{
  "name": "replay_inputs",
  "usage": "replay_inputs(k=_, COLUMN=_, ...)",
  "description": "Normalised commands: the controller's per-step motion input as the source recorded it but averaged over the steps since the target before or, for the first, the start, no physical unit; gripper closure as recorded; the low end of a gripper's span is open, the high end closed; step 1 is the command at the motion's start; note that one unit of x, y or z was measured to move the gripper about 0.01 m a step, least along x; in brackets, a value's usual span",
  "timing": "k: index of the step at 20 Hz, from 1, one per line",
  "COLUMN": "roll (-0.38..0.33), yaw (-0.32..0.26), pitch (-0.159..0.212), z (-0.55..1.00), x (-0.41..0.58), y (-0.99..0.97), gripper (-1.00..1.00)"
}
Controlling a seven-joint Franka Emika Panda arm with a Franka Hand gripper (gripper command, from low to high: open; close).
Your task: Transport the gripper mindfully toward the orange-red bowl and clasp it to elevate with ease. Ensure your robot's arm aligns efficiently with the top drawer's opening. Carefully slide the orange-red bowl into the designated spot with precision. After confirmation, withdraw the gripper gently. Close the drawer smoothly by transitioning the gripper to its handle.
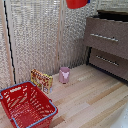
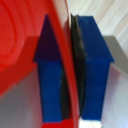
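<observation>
In the exterior view, the red mesh basket (image 1: 26, 104) lay nearest the camera, on the wooden floor (image 1: 92, 100) toward the exterior view's left. Behind it stood a colourful box (image 1: 41, 80), with a pink cup (image 1: 64, 74) just beside it. The dresser stood at the exterior view's right; the top drawer (image 1: 106, 36) was pulled out, its handle (image 1: 104, 37) running horizontally across the front. The orange-red bowl (image 1: 76, 3) hung at the upper edge, raised well above the floor and to the left of the drawer; only its lower part showed, so its tilt could not be told.

In the wrist view, the gripper (image 2: 68, 75) had its blue fingers (image 2: 92, 65) set narrow, pinching the bowl's rim, which ran lengthwise between them
</observation>
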Motion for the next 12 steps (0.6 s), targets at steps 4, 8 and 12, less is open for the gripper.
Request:
replay_inputs(k=4, roll=0.040, yaw=-0.172, pitch=0.000, z=0.40, x=0.000, y=-0.63, gripper=1.00)
replay_inputs(k=8, roll=0.040, yaw=-0.162, pitch=0.000, z=0.28, x=0.000, y=-0.67, gripper=1.00)
replay_inputs(k=12, roll=0.042, yaw=-0.133, pitch=0.000, z=0.22, x=0.000, y=-0.76, gripper=1.00)
